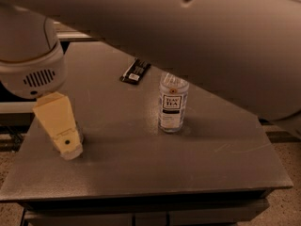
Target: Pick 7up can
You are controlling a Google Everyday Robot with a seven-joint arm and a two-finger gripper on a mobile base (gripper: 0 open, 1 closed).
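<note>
The gripper (70, 149) hangs over the near left part of the table (141, 173), its tip well above the surface; whether it is wide or narrow I cannot tell. The 7up can (80, 134) sits directly behind it and is almost wholly hidden, with only a thin grey edge showing just to the gripper's right in the camera view. Judged as an ordinary aluminium drink can, it should be light, smooth and a little slippery. Its thin walls would dent under a hard squeeze, so the best hold is across the round body at mid height, with gentle force. By count: one can at most, one clear tea bottle (172, 102) well to the gripper's right and slightly farther back, and one flat dark packet (135, 71) farther back still
</note>
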